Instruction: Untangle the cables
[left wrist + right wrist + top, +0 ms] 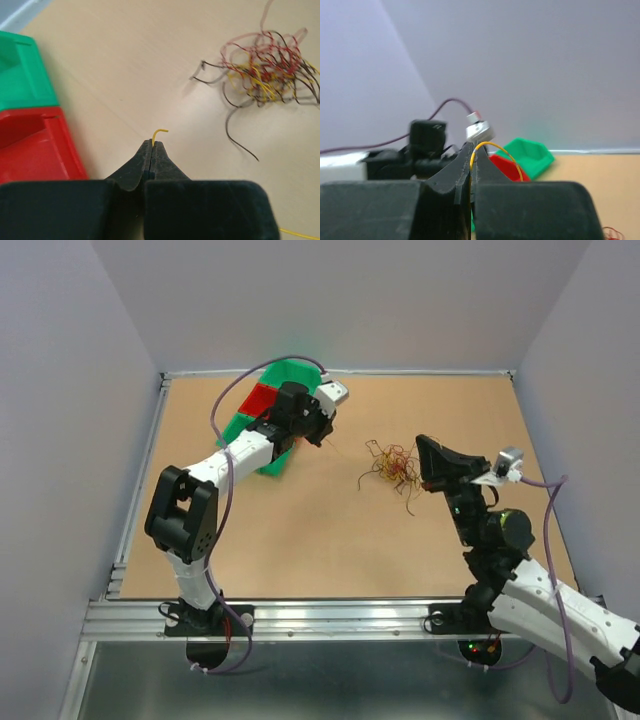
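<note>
The cables lie as a loose clump of red, orange, yellow and dark wires mid-table, also at the upper right of the left wrist view. My left gripper is shut on a thin yellow wire whose curled end pokes out past the tips. It hangs left of the clump, beside the bins. My right gripper is raised just right of the clump, shut on a yellow wire that arches out of the jaws. I cannot tell whether both hold the same strand.
A green bin and a red bin stand at the back left, under the left arm; both show in the left wrist view, green and red. The yellow wire in the left gripper runs off in the air. Walls enclose the table.
</note>
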You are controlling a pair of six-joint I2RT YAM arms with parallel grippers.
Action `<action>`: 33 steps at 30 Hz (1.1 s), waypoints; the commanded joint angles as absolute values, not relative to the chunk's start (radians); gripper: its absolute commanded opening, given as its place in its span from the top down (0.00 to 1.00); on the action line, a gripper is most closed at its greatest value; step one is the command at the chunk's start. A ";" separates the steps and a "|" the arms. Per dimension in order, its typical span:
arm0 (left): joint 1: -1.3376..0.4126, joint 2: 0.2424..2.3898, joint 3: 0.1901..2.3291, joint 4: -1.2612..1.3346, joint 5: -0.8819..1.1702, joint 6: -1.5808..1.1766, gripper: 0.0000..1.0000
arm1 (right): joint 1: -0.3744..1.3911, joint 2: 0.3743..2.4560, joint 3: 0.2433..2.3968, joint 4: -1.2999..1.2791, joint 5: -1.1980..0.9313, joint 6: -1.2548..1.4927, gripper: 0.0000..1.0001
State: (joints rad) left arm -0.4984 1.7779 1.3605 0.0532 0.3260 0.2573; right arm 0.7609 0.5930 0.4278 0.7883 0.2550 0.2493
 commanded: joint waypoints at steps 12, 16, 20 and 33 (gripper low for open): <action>-0.546 1.497 1.183 0.101 0.672 0.454 0.86 | 0.515 1.419 0.922 0.606 0.078 0.348 0.99; -0.506 1.503 1.164 0.187 0.510 0.371 0.29 | 0.515 1.428 0.928 0.632 -0.063 0.348 0.99; -0.398 1.490 1.151 0.268 0.515 0.244 0.07 | 0.517 1.422 0.920 0.644 -0.138 0.350 1.00; -0.396 1.424 0.965 0.487 0.880 0.285 0.01 | 0.541 1.356 0.899 0.666 -0.288 0.359 1.00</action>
State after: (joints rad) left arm -0.3790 1.4796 1.0233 0.3298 0.7204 0.2764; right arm 0.5190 1.4147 0.8558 0.5964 -0.2153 0.3576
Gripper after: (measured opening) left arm 0.986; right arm 0.012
